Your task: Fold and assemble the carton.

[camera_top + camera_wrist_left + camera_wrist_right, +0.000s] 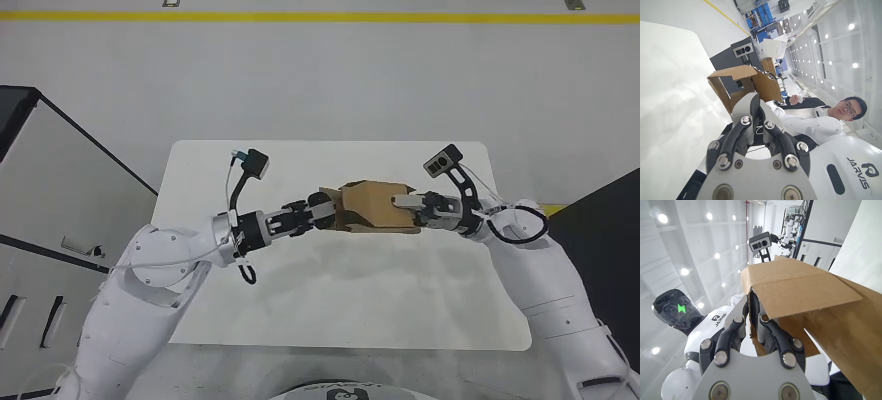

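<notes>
Carton (375, 205) above table (300, 320): L gripper (756, 97) shut and empty at the open end, R gripper (751, 297) pinches the opposite wall (clamped tight).

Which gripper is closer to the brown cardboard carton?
Right, marginally; both touch it. The right gripper has a wall edge of the brown cardboard carton deep between its fingers; the left gripper is shut and empty at the opposite side.
</notes>
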`<state>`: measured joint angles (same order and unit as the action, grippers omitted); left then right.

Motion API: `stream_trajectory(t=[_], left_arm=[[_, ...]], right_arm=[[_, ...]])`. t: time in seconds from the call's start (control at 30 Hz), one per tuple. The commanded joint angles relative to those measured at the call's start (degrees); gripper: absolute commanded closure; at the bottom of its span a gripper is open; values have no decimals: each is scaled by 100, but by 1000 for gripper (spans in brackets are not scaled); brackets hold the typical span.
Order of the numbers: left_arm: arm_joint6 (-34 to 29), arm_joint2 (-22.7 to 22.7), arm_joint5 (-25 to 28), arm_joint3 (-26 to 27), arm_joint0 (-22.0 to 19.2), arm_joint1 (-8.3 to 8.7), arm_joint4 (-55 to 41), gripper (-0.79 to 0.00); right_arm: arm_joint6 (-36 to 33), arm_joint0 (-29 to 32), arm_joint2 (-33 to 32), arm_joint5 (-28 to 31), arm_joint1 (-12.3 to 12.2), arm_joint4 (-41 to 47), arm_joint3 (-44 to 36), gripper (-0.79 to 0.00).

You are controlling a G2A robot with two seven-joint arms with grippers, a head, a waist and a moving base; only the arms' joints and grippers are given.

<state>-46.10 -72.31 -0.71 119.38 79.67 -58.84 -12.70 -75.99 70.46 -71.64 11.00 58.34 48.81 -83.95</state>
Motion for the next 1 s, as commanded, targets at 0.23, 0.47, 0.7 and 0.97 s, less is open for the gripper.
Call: stream_trajectory(t=[0.23, 0.47, 0.7, 0.97], left_arm=[[-123, 328, -188, -83, -220, -31, 53, 0], [-183, 364, -228, -20, -219, -27, 92, 0], [-281, 457, -276, 34, -223, -25, 146, 0], [-313, 688, -298, 50, -284, -44, 234, 0]], right_arm=[[271, 37, -30, 35, 17, -146, -86, 0], [533, 77, -76, -8, 29, -197, -103, 0], [682, 119, -97, -68, 40, -241, -151, 0], [820, 177, -110, -114, 52, -317, -210, 0]])
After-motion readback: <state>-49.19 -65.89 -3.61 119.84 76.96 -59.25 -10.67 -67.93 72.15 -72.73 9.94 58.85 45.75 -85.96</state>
